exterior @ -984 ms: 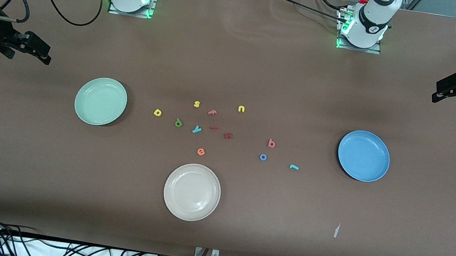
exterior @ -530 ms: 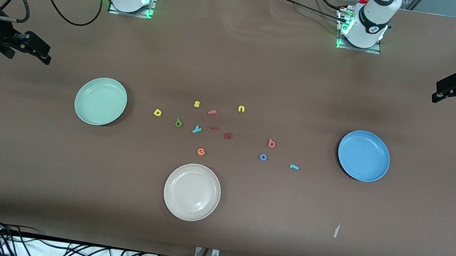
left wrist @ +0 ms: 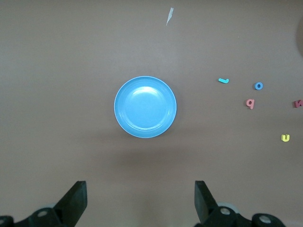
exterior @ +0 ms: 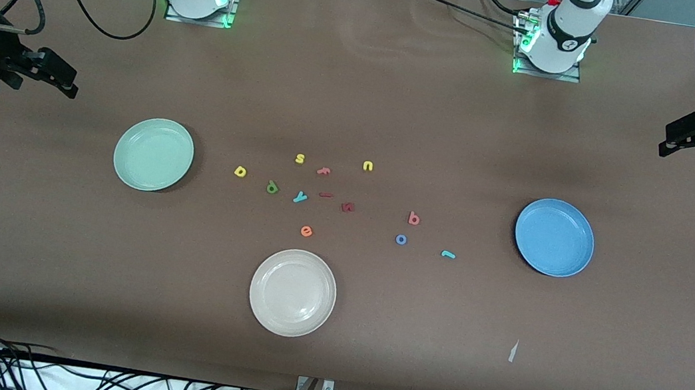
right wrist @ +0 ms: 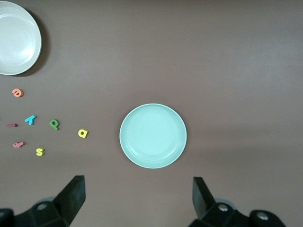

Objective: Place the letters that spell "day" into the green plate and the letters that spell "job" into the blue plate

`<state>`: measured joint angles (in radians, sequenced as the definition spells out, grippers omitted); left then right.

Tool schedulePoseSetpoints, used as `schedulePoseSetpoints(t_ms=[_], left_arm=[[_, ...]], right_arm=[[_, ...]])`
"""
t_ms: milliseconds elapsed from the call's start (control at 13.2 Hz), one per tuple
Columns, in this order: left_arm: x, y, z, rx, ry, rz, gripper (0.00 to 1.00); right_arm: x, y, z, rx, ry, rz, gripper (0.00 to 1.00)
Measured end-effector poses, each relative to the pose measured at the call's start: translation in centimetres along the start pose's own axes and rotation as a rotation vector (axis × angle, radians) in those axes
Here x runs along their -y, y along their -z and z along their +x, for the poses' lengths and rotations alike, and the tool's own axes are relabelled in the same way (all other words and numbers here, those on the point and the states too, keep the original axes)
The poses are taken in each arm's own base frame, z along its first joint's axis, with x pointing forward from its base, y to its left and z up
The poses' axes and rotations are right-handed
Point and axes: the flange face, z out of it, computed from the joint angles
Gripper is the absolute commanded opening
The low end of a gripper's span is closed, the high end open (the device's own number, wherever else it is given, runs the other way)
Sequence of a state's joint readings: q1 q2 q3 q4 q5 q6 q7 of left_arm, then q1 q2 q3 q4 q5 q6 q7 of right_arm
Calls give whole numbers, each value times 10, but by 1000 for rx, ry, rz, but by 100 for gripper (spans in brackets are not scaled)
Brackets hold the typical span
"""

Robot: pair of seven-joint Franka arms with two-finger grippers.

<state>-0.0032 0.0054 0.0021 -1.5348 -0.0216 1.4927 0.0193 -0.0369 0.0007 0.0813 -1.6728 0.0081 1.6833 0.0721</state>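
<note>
Nothing is moving since the earlier frames: both arms are waiting, left tool and right tool released. The tiny teal hooked "j" is risking slipping from the pinch; the orange "e" is risking being mistaken for a task letter.

three plates, twelve letter pieces, two grippers

The green plate, pale mint and shallow, sits upright and empty toward the right arm's end of the table. Beside it lie the yellow d, olive a and teal y. The bright blue plate lies empty toward the left arm's end, near the coral b, blue o and teal j.
</note>
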Motion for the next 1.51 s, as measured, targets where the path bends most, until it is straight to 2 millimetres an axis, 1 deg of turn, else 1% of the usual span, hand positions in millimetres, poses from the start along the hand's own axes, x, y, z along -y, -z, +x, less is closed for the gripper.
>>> schedulePoseSetpoints(t_ms=[606,1514], left_arm=[[-9,2,3,-27,-16,1,100],[-11,4,5,-44,-20,1,100]], right_arm=[[0,0,0,1,0,0,100],[2,0,0,1,2,1,100]])
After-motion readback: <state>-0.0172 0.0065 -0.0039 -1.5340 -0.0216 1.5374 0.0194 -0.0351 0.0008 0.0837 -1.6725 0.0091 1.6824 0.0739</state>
